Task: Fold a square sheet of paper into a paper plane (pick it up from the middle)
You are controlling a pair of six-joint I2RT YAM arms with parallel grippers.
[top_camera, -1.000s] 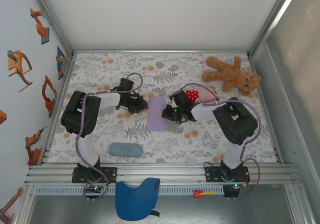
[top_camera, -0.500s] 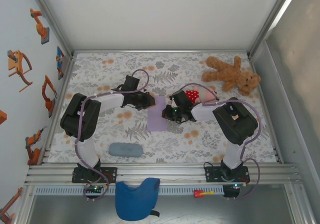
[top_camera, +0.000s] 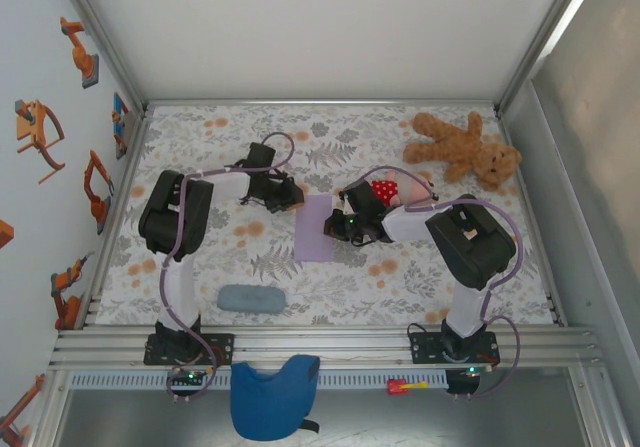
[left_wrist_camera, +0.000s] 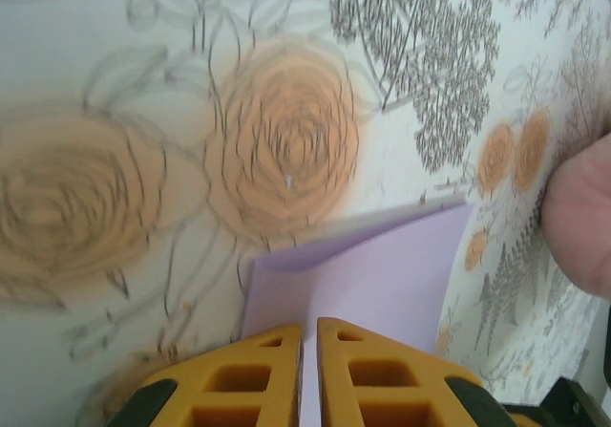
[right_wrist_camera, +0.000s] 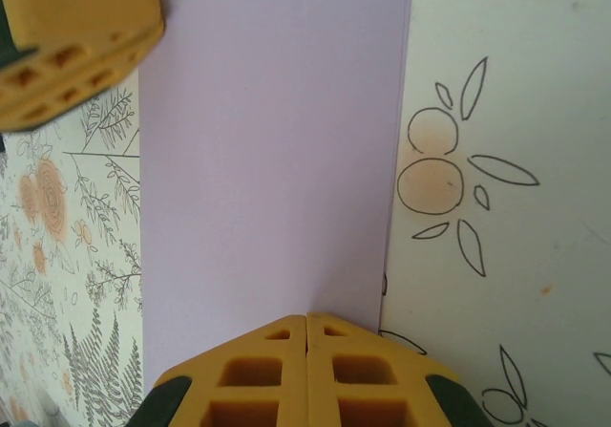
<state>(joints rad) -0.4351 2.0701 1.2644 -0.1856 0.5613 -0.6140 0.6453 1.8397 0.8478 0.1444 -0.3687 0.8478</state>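
- At the near edge, a blue cloth piece (top_camera: pixel 272 395) hangs over the metal rail (top_camera: pixel 320 347) that carries both arm bases.
- Just beyond it, a grey-blue pad (top_camera: pixel 251 298) lies left of centre on the floral tablecloth (top_camera: pixel 210 267).
- At mid-table the sheet of paper (top_camera: pixel 315 226) lies flat as an upright lavender oblong between the grippers.
- The right arm doubles back low from the right. The right gripper (right_wrist_camera: pixel 305 324) sits at the paper's right edge, pads pressed together.
- The left arm bends in from the left. The left gripper (left_wrist_camera: pixel 310 331) is over the paper's far-left corner, pads together; whether they nip the paper cannot be told.
- A teddy bear (top_camera: pixel 463 149) lies in the far right corner, before a white wall (top_camera: pixel 320 27).
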